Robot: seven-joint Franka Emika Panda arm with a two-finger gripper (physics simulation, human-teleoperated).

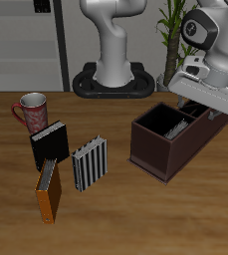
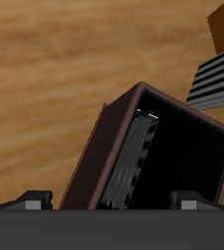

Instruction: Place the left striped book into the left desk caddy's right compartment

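The left desk caddy (image 1: 155,154) is a dark maroon box. A striped book (image 1: 171,123) stands inside its wide, dark, roughly square section, leaning near one wall. In the wrist view the same book (image 2: 131,166) shows inside the caddy (image 2: 89,161). My gripper (image 1: 196,104) hangs just above the caddy, open and empty, apart from the book. In the wrist view my gripper (image 2: 109,202) has its fingertips (image 2: 30,201) spread wide. A second striped book (image 1: 90,164) stands on the table nearer the front edge; it also shows in the wrist view (image 2: 217,80).
A plain black book (image 1: 49,145) and an orange book (image 1: 49,191) stand beside the second striped book. A red and white mug (image 1: 31,110) stands farther back. The robot's base (image 1: 114,80) is at the table's back, with a plant (image 1: 171,35) behind.
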